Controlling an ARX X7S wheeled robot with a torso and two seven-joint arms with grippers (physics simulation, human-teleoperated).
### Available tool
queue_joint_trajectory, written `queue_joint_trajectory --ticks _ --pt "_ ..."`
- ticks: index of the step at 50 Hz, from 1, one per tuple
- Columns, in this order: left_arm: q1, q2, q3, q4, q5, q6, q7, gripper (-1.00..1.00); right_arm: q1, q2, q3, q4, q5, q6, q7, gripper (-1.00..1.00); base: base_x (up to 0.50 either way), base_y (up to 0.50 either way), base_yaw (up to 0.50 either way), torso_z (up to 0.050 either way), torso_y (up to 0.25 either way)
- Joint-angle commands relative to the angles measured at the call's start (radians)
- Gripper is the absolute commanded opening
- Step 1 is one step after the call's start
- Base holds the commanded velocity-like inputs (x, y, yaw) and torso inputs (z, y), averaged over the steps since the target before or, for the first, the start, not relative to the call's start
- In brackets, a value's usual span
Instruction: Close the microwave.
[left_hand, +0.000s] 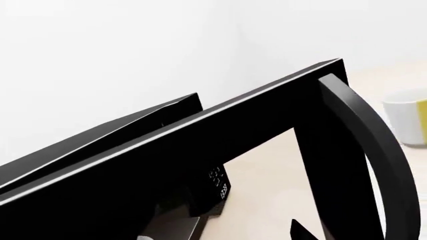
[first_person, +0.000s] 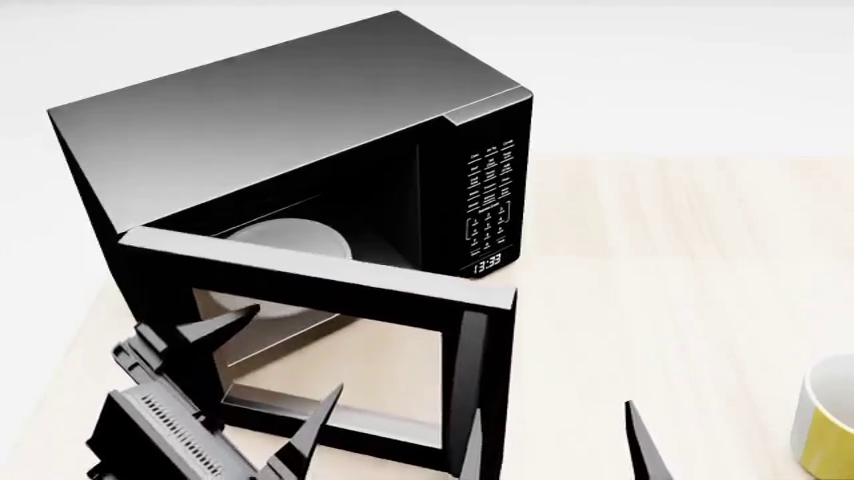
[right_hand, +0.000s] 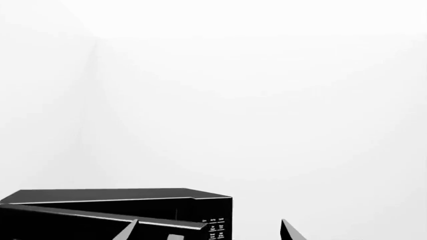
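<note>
The microwave (first_person: 307, 120) is a glossy black box on the pale table, with its keypad and clock (first_person: 489, 200) at the right. Its windowed door (first_person: 320, 285) stands swung out toward me, about half open, with the white turntable plate (first_person: 287, 240) showing behind it. The curved handle (left_hand: 373, 145) runs down the door's free edge. My left gripper (first_person: 267, 375) is open, its fingers spread just outside the door's outer face near the window. My right gripper (right_hand: 210, 232) is open and empty, to the right of the door; both fingers show in the head view.
A white and yellow mug (first_person: 827, 420) stands on the table (first_person: 667, 260) at the near right; it also shows in the left wrist view (left_hand: 408, 120). A white wall lies behind the microwave.
</note>
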Motion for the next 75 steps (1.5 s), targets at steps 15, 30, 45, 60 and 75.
queue_joint_trajectory --ticks 15,30,45,60,75 --pt "-0.061 0.047 -0.017 -0.089 0.003 0.059 -0.053 1.00 0.003 0.007 -0.007 0.003 0.008 0.002 0.008 1.00 0.00 0.00 0.00 0.000 0.001" --pt "-0.099 0.087 -0.024 -0.189 0.015 0.115 -0.091 1.00 0.004 0.013 -0.010 0.000 0.010 0.005 0.012 1.00 0.00 0.00 0.00 0.000 0.001" --pt "-0.121 0.115 -0.022 -0.252 0.014 0.149 -0.107 1.00 0.008 0.015 -0.015 0.006 0.012 0.001 0.016 1.00 0.00 0.00 0.00 0.001 0.001" --pt "-0.162 0.149 -0.025 -0.357 0.029 0.207 -0.147 1.00 0.007 0.021 -0.022 0.005 0.017 0.005 0.017 1.00 0.00 0.00 0.00 0.000 0.001" --pt "-0.210 0.180 -0.032 -0.475 0.037 0.271 -0.190 1.00 0.009 0.024 -0.025 0.006 0.019 0.004 0.021 1.00 0.00 0.00 0.00 0.000 0.001"
